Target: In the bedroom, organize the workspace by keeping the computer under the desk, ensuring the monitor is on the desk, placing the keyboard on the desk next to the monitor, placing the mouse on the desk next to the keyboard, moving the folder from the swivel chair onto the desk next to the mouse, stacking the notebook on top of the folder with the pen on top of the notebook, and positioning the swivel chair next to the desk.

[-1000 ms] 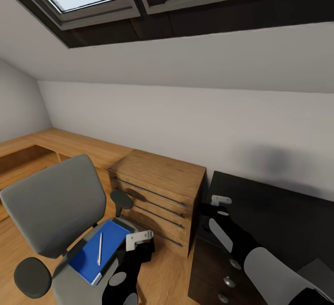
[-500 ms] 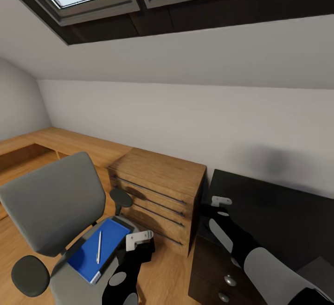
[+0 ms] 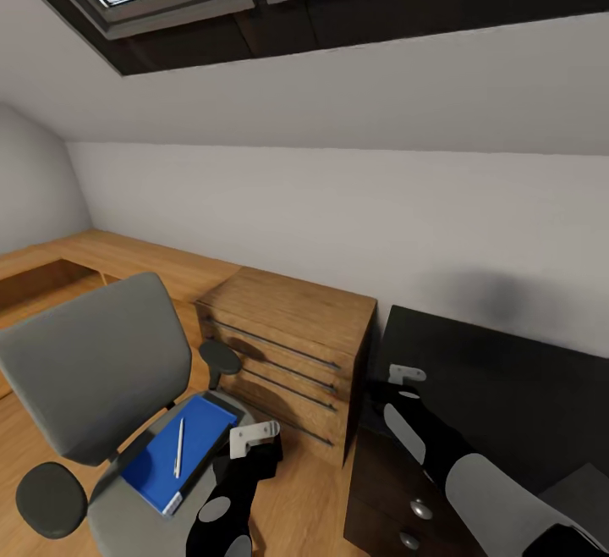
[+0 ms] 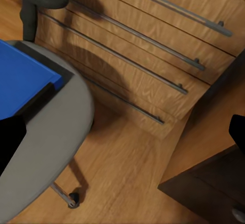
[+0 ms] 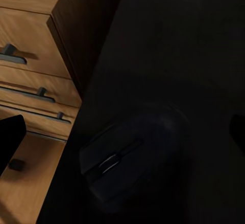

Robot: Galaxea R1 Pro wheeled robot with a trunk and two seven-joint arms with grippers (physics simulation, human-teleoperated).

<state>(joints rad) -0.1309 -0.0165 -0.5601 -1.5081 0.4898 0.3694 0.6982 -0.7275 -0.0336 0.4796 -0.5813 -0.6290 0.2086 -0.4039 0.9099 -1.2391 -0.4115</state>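
Folder [image 3: 173, 454] with pen [image 3: 179, 447] has shifted slightly up and left in view as the camera shifted; both claws' states cannot be told.

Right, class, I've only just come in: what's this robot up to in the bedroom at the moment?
It is tidying a workspace. The blue folder, with a white pen on it, lies on the swivel chair. The left end effector hovers beside the seat, holding nothing. The right end effector hangs over the black desk, just above the mouse, which lies on the desk beside the wooden drawer chest. Its fingers appear spread.
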